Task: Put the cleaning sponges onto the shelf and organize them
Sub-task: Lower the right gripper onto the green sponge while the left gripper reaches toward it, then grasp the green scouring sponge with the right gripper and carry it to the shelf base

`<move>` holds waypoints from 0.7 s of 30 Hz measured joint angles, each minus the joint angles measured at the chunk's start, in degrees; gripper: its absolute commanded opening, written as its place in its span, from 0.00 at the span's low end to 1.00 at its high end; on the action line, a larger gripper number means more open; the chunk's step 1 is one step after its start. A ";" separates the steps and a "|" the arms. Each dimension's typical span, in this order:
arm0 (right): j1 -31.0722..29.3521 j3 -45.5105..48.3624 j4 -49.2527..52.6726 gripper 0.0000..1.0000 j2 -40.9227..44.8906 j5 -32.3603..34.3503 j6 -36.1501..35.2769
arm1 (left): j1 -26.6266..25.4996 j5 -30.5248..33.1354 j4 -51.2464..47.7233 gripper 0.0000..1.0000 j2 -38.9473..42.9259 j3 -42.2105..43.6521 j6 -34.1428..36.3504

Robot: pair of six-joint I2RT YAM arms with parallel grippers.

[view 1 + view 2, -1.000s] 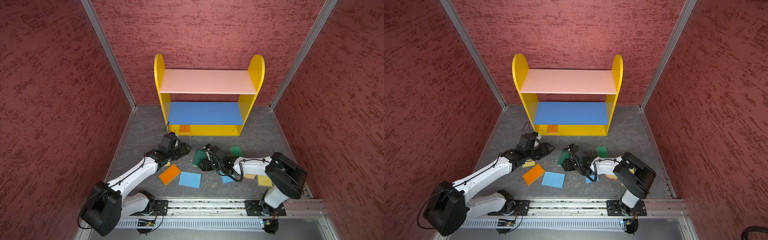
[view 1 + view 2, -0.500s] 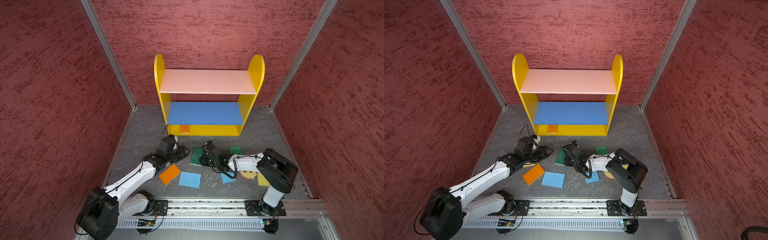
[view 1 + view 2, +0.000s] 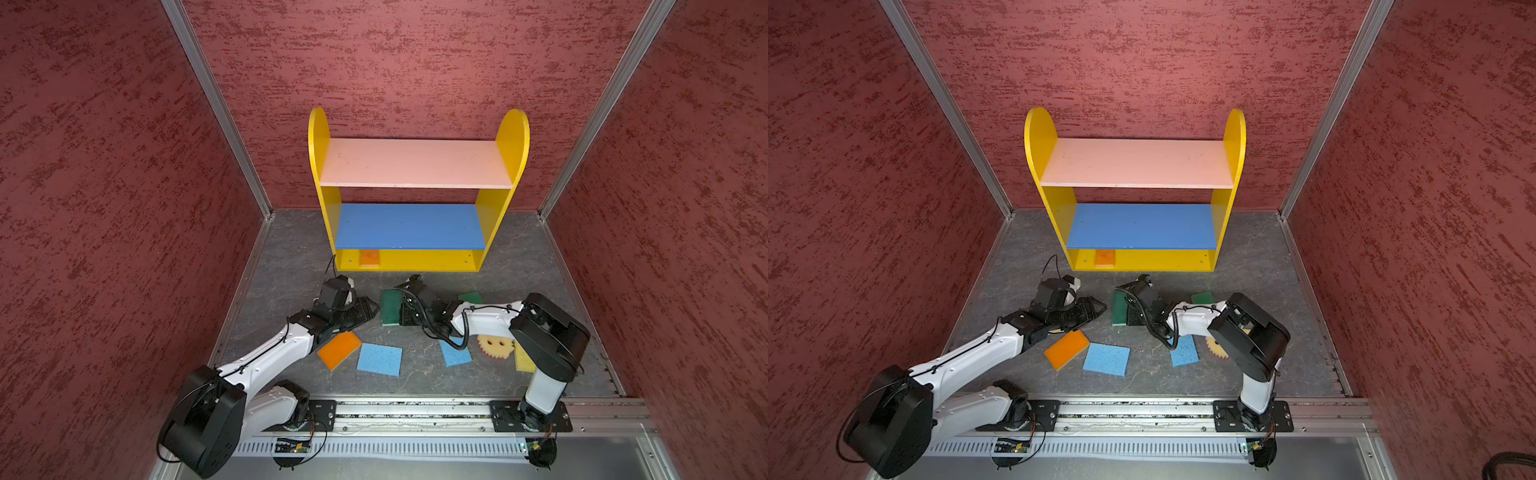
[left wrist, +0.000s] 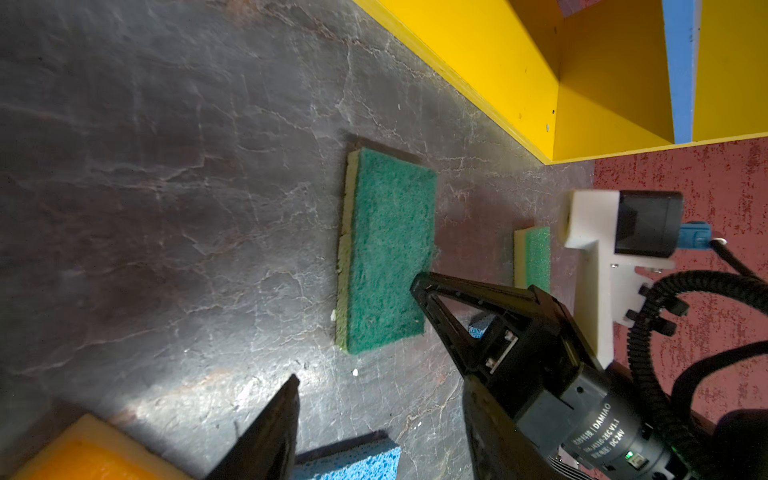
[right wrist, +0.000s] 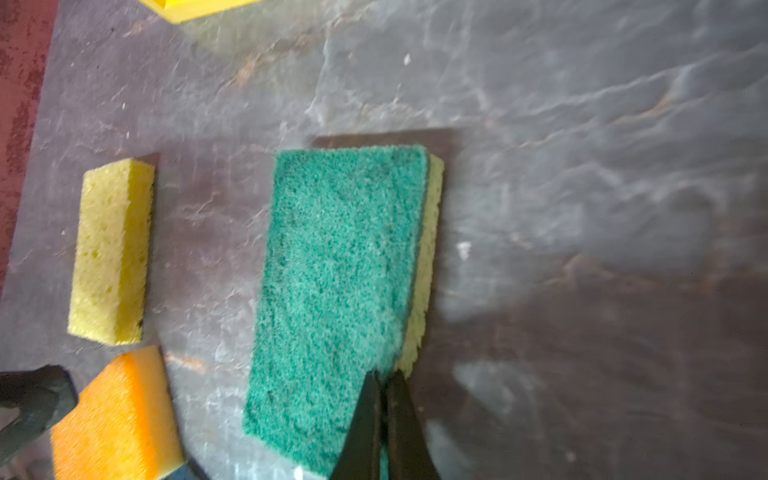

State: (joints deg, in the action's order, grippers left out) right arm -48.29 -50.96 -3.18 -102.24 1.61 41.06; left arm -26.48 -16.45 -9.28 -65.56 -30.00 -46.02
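Note:
The shelf (image 3: pixel 415 162) (image 3: pixel 1133 162) stands at the back with one orange sponge (image 3: pixel 369 257) on its yellow bottom board. A dark green sponge (image 3: pixel 388 305) (image 5: pixel 336 291) (image 4: pixel 386 249) lies flat on the floor in front. My right gripper (image 3: pixel 401 315) (image 5: pixel 382 376) is shut, its tips resting at that sponge's near corner. My left gripper (image 3: pixel 365 309) (image 4: pixel 374 415) hangs open just left of the sponge, holding nothing. Loose on the floor are an orange sponge (image 3: pixel 338 349), two blue ones (image 3: pixel 379 358) (image 3: pixel 455 356), a smiley one (image 3: pixel 496 347) and a yellow one (image 5: pixel 110 249).
A green sponge (image 3: pixel 471 297) lies behind the right arm and a yellow sponge (image 3: pixel 523 359) beside its base. Red walls close in three sides. The arm rail (image 3: pixel 415 411) runs along the front edge.
My right gripper has gone from open to shut and reached forward onto the dark green sponge, which shifted slightly. The left gripper turned a little and stays open.

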 measured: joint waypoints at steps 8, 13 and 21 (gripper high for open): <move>1.79 0.04 -0.02 0.00 3.19 5.18 -3.96 | 0.48 -0.85 2.10 0.67 -2.23 -0.17 0.31; 2.84 0.92 -2.75 0.00 3.52 9.20 -7.10 | 0.55 -1.38 2.71 0.67 -2.25 -0.22 0.31; 6.91 -1.88 -9.79 0.00 -2.56 12.63 -12.04 | 1.62 -1.03 -0.20 0.67 2.97 -0.22 0.44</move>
State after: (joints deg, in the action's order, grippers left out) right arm -41.39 -52.84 -12.97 -104.79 14.24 29.02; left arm -24.86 -17.47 -9.47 -62.59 -30.22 -45.58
